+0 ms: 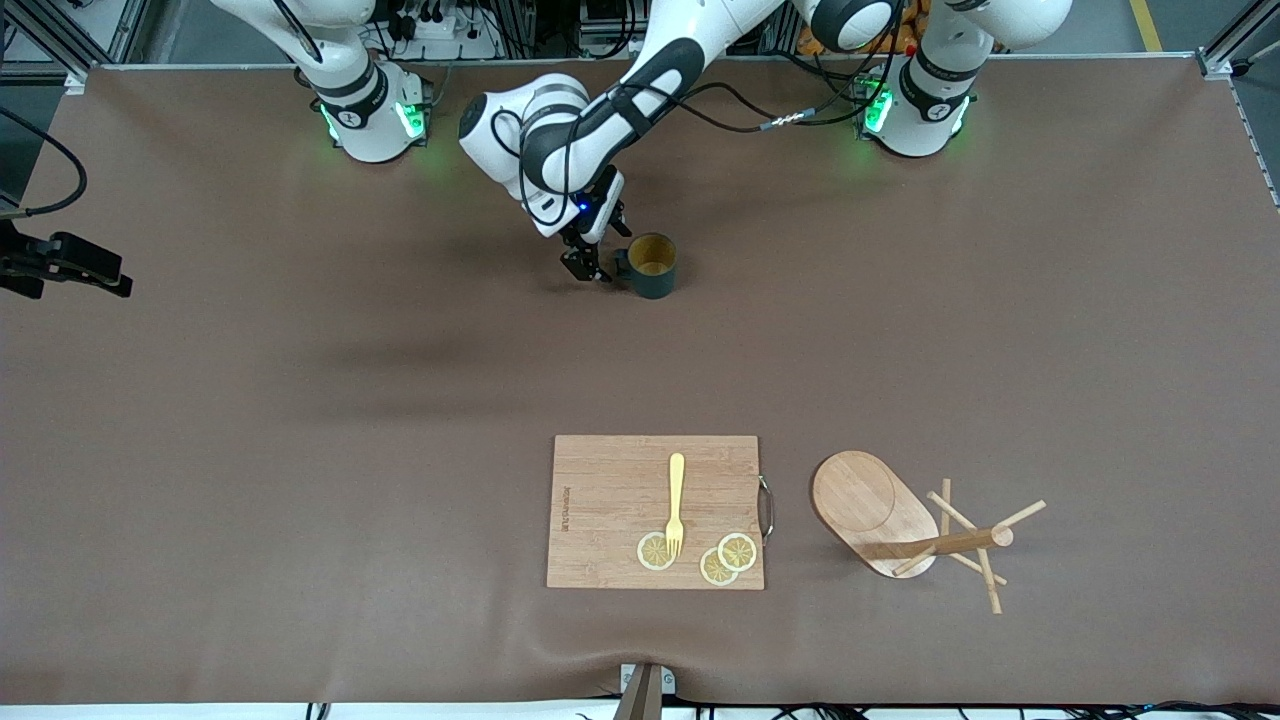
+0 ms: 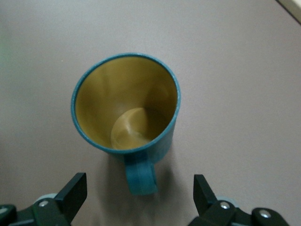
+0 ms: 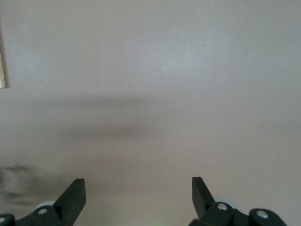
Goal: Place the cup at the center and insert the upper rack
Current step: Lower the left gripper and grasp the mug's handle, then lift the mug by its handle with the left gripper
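The table covering (image 1: 300,450) is plain brown and carries no mark for the center. All places below are given relative to the cutting board (image 1: 610,500).

The cutting board lies near the front camera, bearing a yellow fork (image 1: 676,503) and three lemon slices (image 1: 718,558).

Beside the board, toward the left arm's end of the table, the upper rack (image 1: 900,525) lies tipped on its side. Its oval base stands on edge next to the board, and its post runs along the table away from the board, pegs splayed at the end.

The cup (image 1: 652,265) stands upright well apart from the board, farther from the front camera. Its handle (image 2: 140,175) points toward the left gripper (image 1: 592,262).

The left gripper is low, just beside the cup on the handle side. Its jaws are spread and hold nothing. In the left wrist view the handle sits in line with the gap between the fingers (image 2: 73,192), not yet between them. The left arm is plainly the nearer one; judged from this, a short advance along the handle's line would bring it into the jaws.

The right gripper (image 3: 138,197) waits over bare covering, jaws likewise spread and empty; it shows at the side edge of the front view.
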`<act>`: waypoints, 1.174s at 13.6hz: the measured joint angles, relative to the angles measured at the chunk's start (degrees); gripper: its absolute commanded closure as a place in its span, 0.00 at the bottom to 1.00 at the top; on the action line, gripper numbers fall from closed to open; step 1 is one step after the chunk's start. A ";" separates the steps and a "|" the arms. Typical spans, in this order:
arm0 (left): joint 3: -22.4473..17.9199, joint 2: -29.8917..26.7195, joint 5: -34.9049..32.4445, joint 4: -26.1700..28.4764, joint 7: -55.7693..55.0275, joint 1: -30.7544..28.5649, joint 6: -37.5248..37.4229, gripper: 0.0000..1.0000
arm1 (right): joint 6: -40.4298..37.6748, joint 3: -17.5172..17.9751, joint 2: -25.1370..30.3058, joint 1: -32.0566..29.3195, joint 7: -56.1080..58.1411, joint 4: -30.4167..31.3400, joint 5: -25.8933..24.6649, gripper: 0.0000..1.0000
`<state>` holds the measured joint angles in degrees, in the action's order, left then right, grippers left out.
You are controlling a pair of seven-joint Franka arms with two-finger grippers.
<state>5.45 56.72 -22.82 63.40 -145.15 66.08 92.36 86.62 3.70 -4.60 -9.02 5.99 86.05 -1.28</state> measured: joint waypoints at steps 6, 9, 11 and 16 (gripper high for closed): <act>-0.14 1.23 1.46 -0.02 -0.09 -0.33 0.00 0.47 | 0.00 0.00 0.00 0.00 0.00 0.00 0.00 0.00; -0.15 1.23 2.29 -0.07 -0.11 -0.55 0.00 0.52 | 0.01 -0.02 0.00 0.00 0.00 0.00 -0.02 0.00; -0.14 1.23 2.58 -0.24 -0.11 -0.72 0.00 0.58 | 0.07 -0.09 0.00 -0.01 0.00 -0.04 -0.03 0.00; 0.22 1.23 2.68 -0.68 -0.11 -0.84 0.07 0.90 | 0.08 -0.18 0.00 -0.02 0.00 -0.27 -0.06 0.00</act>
<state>5.66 57.95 -20.15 62.72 -145.26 65.24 92.43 86.70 3.52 -4.60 -9.04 5.98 85.79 -1.34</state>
